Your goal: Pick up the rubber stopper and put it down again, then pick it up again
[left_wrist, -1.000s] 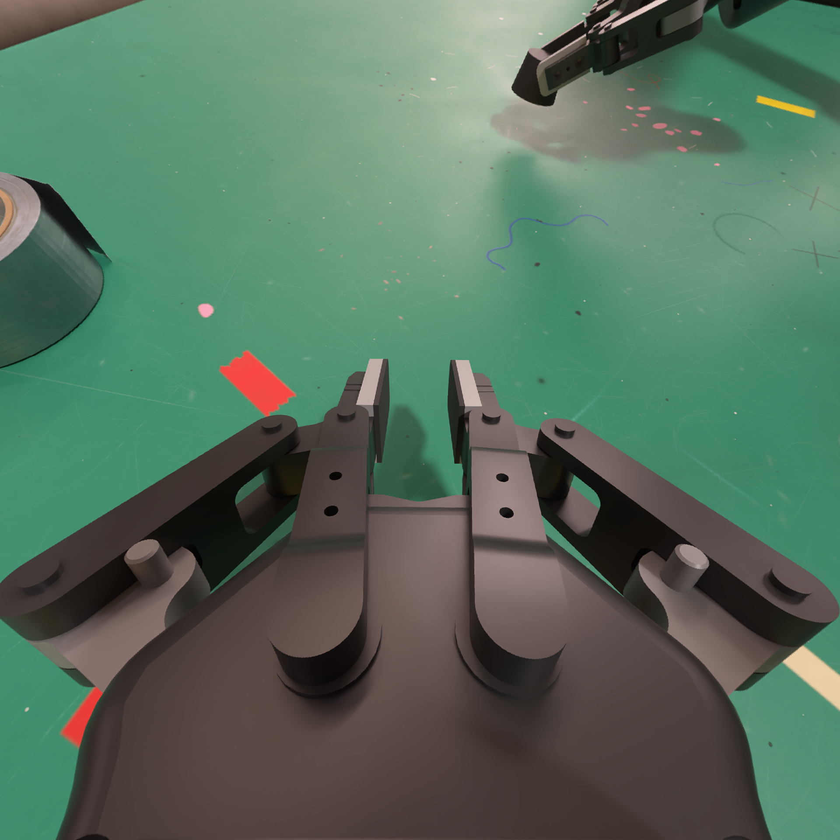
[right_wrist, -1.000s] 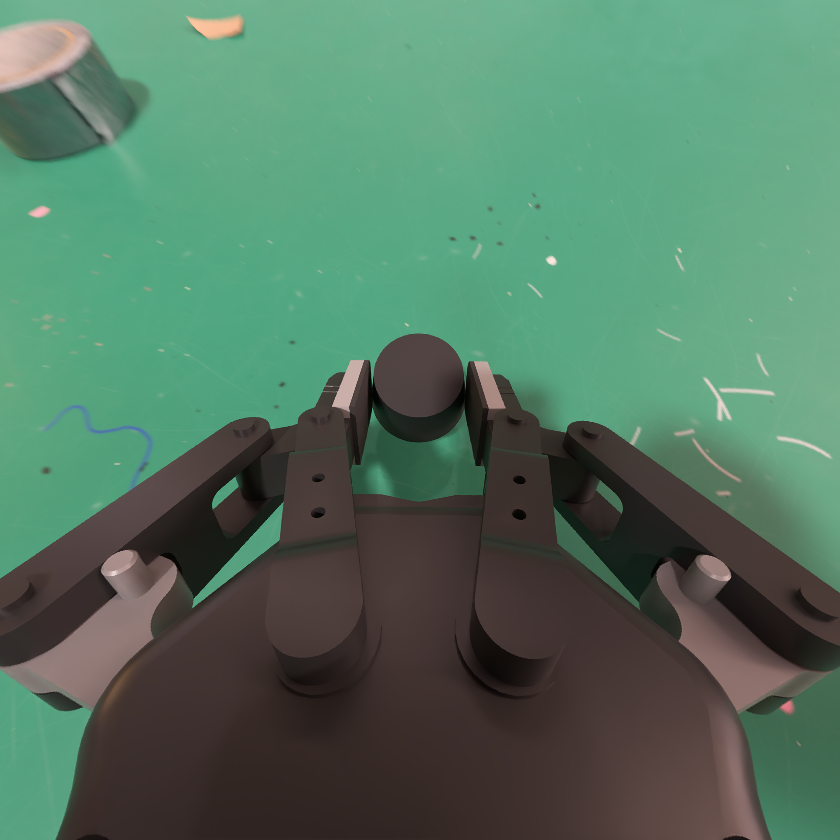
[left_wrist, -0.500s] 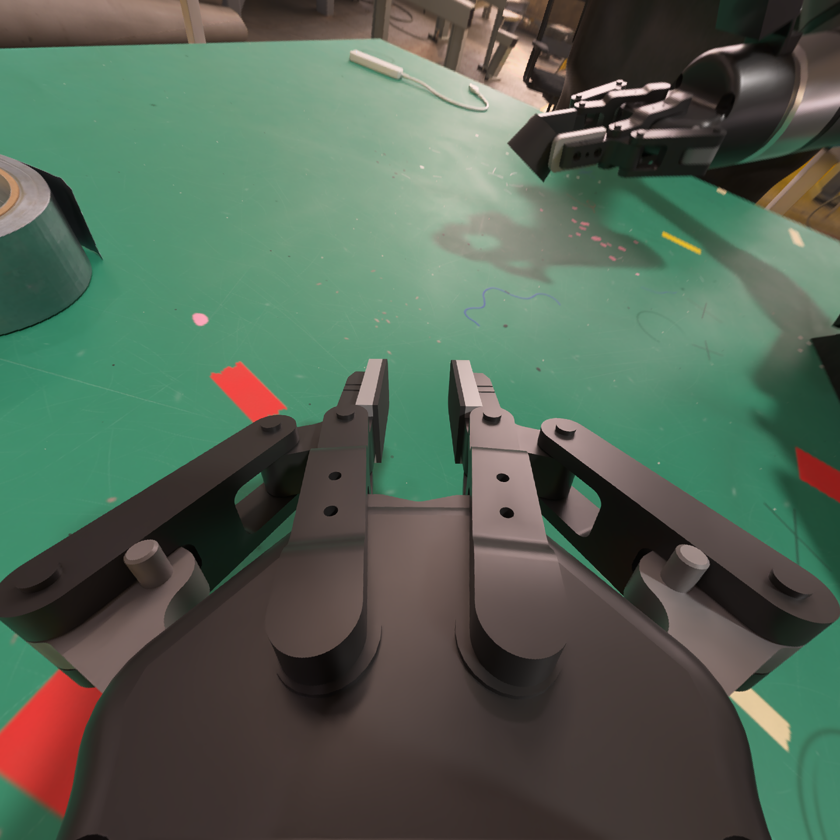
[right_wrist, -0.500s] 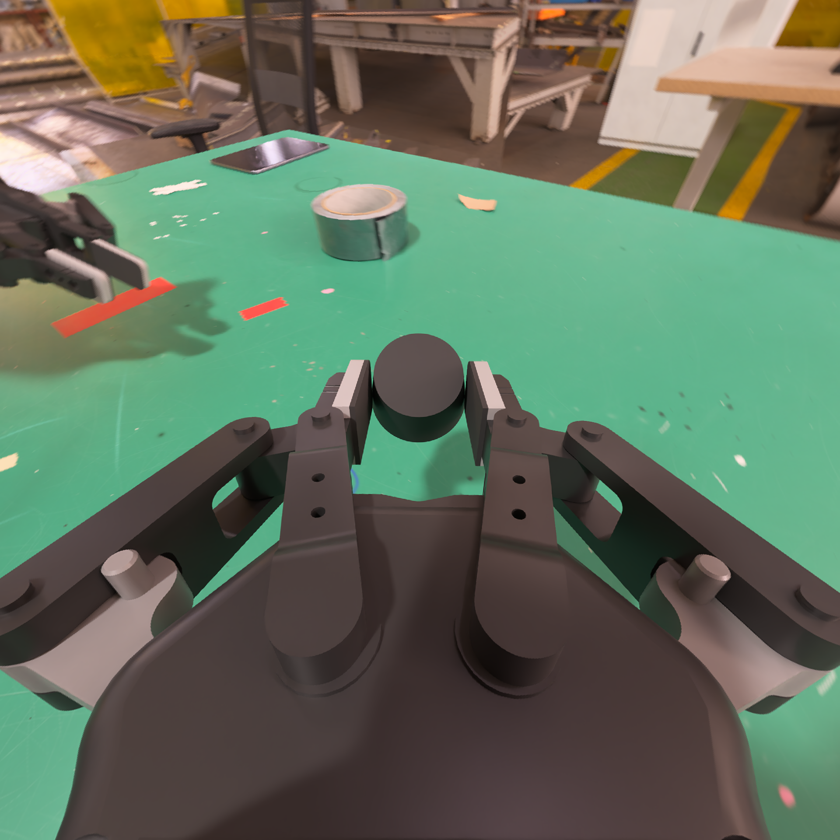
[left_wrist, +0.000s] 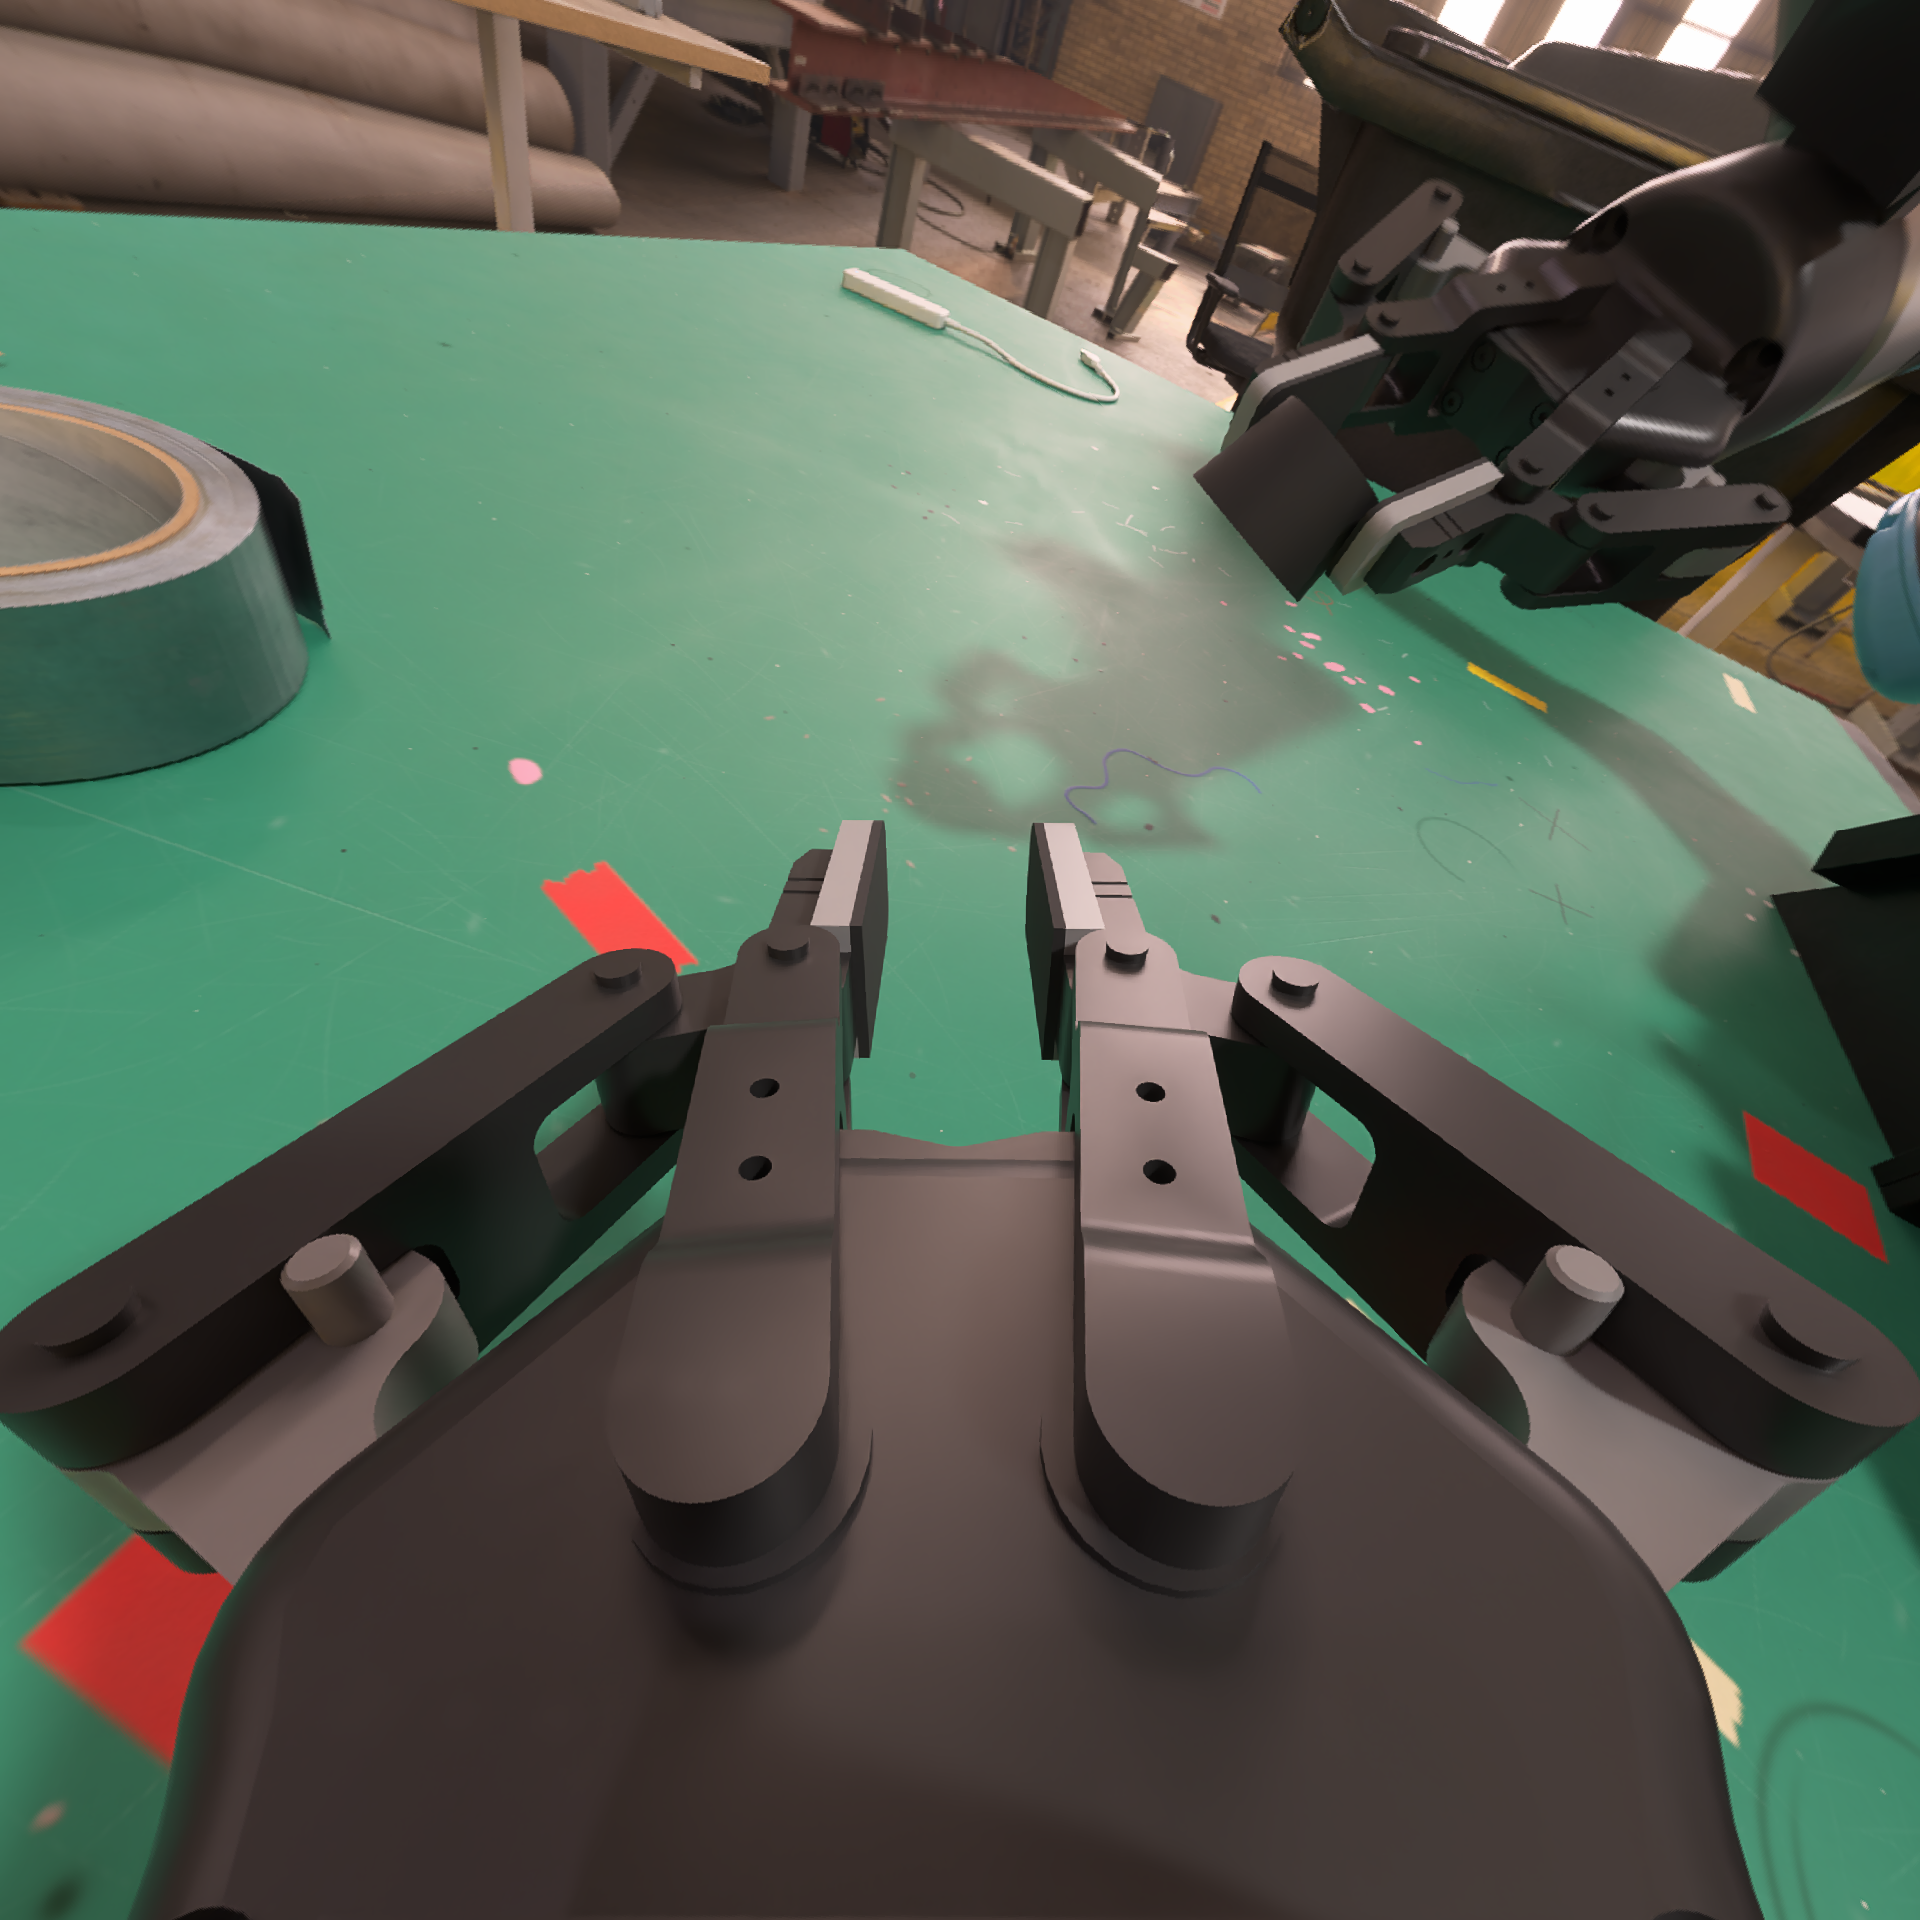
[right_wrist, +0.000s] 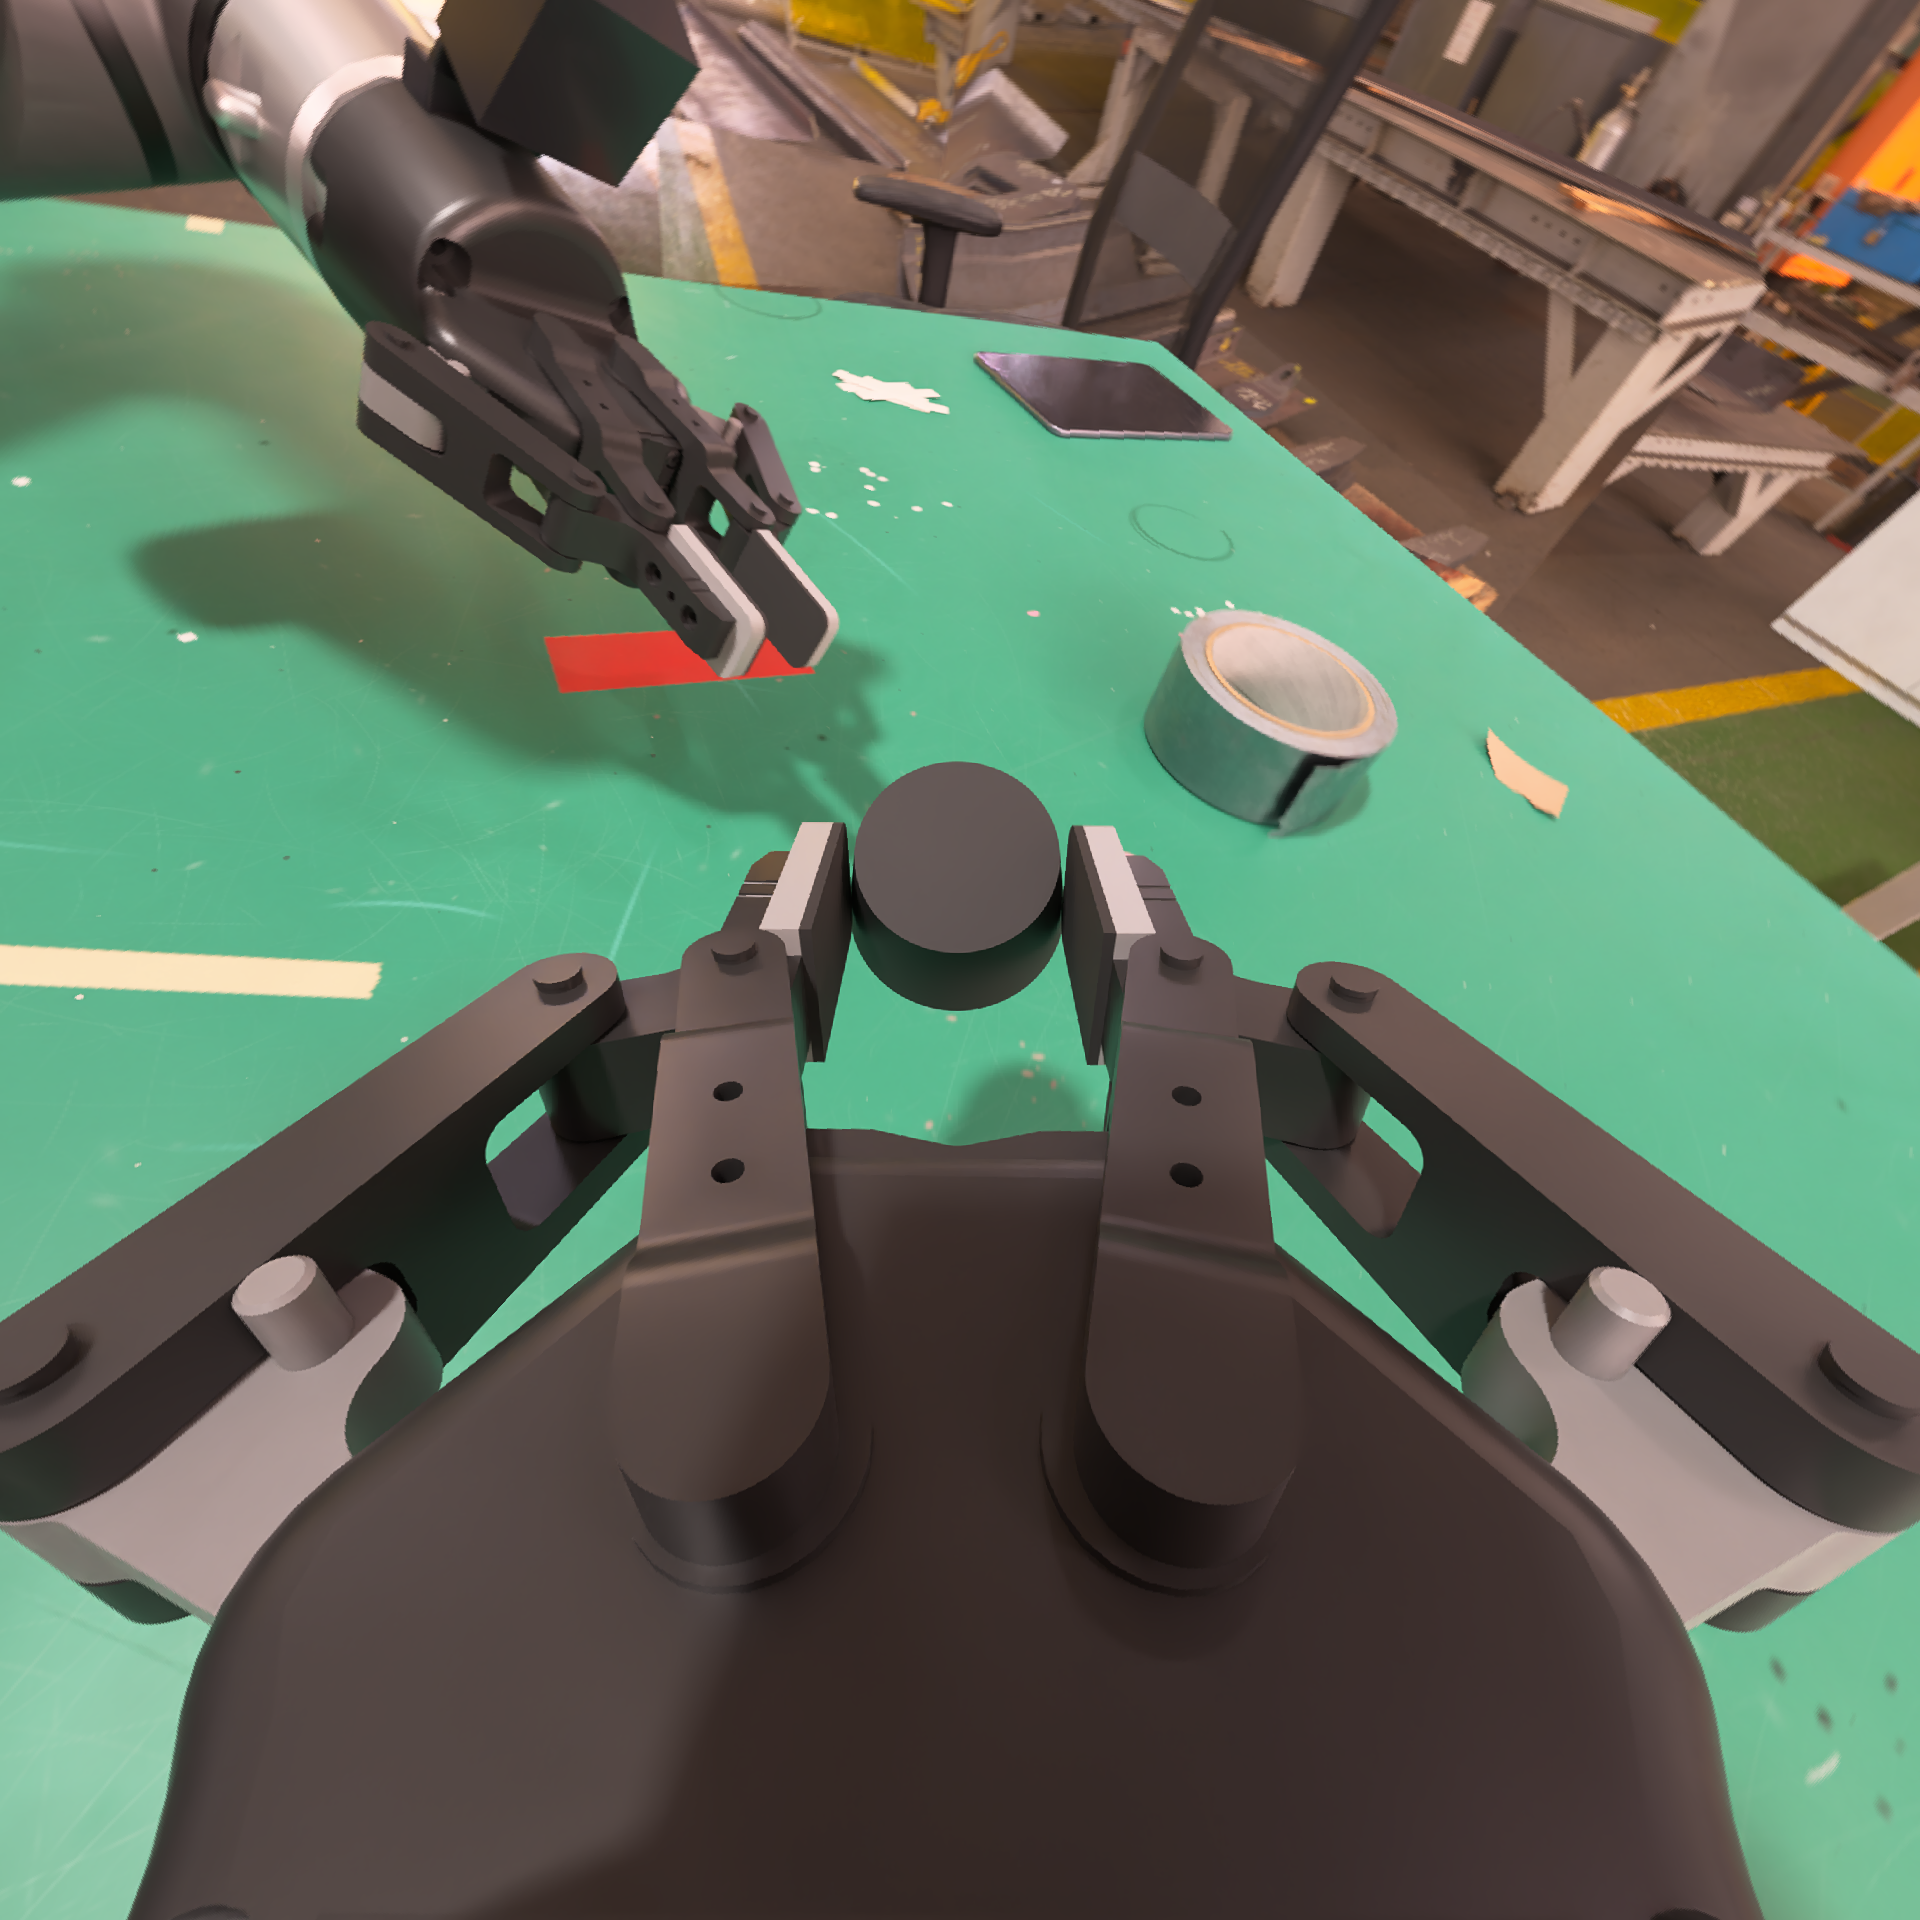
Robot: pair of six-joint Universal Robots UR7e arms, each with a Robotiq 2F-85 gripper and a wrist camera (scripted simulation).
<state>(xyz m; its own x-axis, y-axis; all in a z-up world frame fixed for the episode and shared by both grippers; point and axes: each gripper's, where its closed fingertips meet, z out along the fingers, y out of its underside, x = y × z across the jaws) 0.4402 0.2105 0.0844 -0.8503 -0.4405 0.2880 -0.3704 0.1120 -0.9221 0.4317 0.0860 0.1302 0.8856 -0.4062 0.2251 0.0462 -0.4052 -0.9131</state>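
Observation:
The rubber stopper is a dark grey round plug. My right gripper is shut on it, one pad on each side, and holds it in the air above the green table. In the left wrist view the stopper shows at the upper right, clamped in the right gripper, with its shadow on the table below. My left gripper is empty, its fingers a narrow gap apart, above the table. It also shows in the right wrist view, at the far left over a red tape strip.
A roll of grey tape stands at the left; it also shows in the right wrist view. A dark flat slab and a white power strip lie near the far edge. A black box stands at the right.
My right gripper has risen from the table with the stopper held in it. Both wrist views have tilted up and now take in the far table edge and the workshop.

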